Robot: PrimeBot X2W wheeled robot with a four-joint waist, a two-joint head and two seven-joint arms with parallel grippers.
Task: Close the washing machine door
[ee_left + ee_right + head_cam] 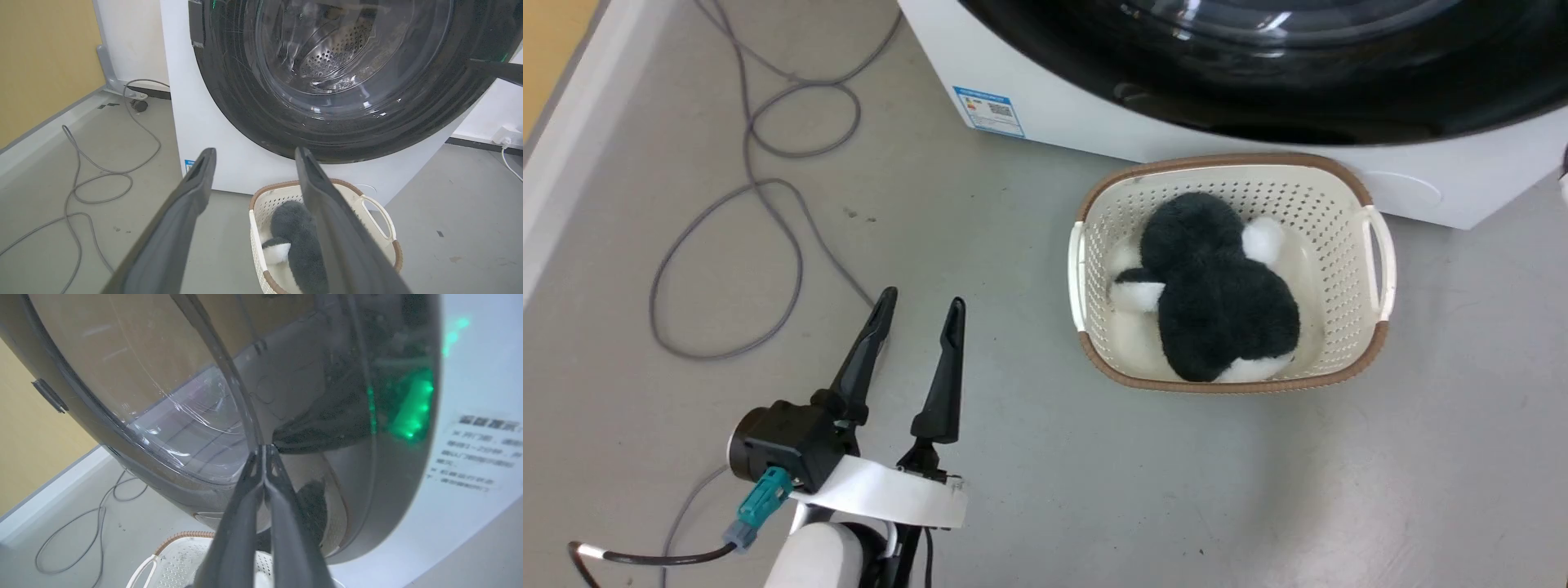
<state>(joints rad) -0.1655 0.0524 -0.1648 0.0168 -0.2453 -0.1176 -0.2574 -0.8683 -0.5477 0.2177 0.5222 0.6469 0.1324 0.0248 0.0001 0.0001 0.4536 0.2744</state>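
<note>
Washing machine door point(327, 134) spans the top of the left wrist view. Its black ring looks near flush w/ the white front of the washing machine point(204, 122); can't tell if it's latched. Right gripper point(264, 447) has its fingers pinched together w/ nothing btwn them. The tips seem to touch the door at mid-frame of the right wrist view, about where glass meets ring.

Step in hand, I'd judge, is the final push to shut. Next move prob calls for firm, straight pressure into the door till the catch seats. After that, back off w/o dragging the tips over the curved glass, where they could slip.

Left gripper point(922, 297) is at lower left of the head view, spread wide and empty over the floor point(1421, 490), well apart from the door.

Room: basket point(1233, 162) w/ plush toy point(1217, 294) sits just beside the machine's lower front, below the door's bottom edge, so it's tight low down. Grey cable point(799, 260) loops at left. Open floor at lower right.
</note>
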